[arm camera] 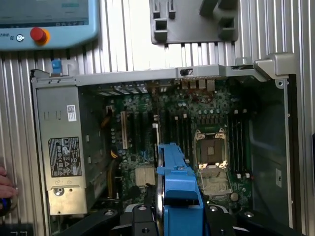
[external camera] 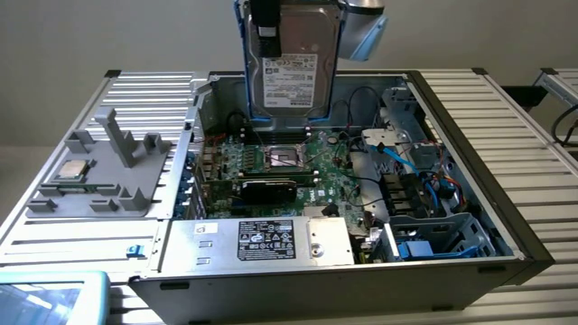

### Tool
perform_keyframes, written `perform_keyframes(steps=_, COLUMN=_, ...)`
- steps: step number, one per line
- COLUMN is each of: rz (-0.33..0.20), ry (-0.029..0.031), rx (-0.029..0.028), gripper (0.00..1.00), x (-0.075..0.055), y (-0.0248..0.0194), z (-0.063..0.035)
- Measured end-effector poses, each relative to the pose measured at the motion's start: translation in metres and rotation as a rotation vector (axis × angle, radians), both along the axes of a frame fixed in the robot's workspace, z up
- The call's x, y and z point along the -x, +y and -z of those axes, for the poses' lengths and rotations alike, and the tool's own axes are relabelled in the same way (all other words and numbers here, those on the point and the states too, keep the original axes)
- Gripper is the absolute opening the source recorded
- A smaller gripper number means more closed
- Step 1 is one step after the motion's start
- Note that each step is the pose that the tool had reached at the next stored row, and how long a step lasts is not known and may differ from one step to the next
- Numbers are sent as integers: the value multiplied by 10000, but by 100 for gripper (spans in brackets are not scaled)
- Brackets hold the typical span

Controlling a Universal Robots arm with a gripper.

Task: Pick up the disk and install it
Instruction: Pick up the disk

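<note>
Disk [external camera: 294,68] hung upright over the motherboard [external camera: 339,179] of the open case [external camera: 478,169], your gripper [arm camera: 178,219] clamped on its blue carrier [arm camera: 179,189]. You needed a plumb, slow carry clear of the cables [external camera: 402,159]. The drive bay [external camera: 442,233] was probably at the exterior view's right.

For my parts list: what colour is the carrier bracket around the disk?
Blue: the carrier bracket on the disk, clearest in the wrist view.
</note>
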State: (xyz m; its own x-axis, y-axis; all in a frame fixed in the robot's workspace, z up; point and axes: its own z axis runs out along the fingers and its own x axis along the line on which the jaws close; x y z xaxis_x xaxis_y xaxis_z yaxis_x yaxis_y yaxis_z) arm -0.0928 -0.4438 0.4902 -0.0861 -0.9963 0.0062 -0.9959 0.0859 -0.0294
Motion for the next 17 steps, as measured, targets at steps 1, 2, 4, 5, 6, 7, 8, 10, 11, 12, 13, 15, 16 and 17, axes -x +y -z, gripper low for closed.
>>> perform_keyframes(steps=1, rz=0, ry=14, rx=0, gripper=37, x=-26, y=-33, z=0)
perform_keyframes(steps=2, rz=-2, ry=28, rx=0, gripper=37, x=-55, y=-66, z=0)
perform_keyframes(steps=4, rz=0, ry=57, rx=-1, gripper=37, x=-111, y=-129, z=0)
perform_keyframes(steps=5, rz=-1, ry=70, rx=0, gripper=37, x=-141, y=-160, z=0)
perform_keyframes(steps=6, rz=-1, ry=82, rx=-1, gripper=37, x=-172, y=-189, z=0)
perform_keyframes(steps=7, rz=0, ry=91, rx=0, gripper=37, x=-205, y=-215, z=0)
perform_keyframes(steps=8, rz=0, ry=95, rx=0, gripper=37, x=-241, y=-239, z=0)
perform_keyframes(steps=10, rz=0, ry=98, rx=0, gripper=37, x=-313, y=-281, z=0)
perform_keyframes(steps=11, rz=-1, ry=98, rx=0, gripper=37, x=-350, y=-302, z=0)
perform_keyframes(steps=12, rz=-2, ry=99, rx=-1, gripper=37, x=-388, y=-323, z=0)
perform_keyframes(steps=13, rz=-1, ry=100, rx=0, gripper=37, x=-428, y=-341, z=0)
perform_keyframes(steps=15, rz=-1, ry=102, rx=0, gripper=37, x=-504, y=-376, z=0)
perform_keyframes(steps=16, rz=-1, ry=102, rx=0, gripper=37, x=-543, y=-393, z=0)
perform_keyframes(steps=17, rz=0, ry=102, rx=0, gripper=37, x=-580, y=-410, z=0)
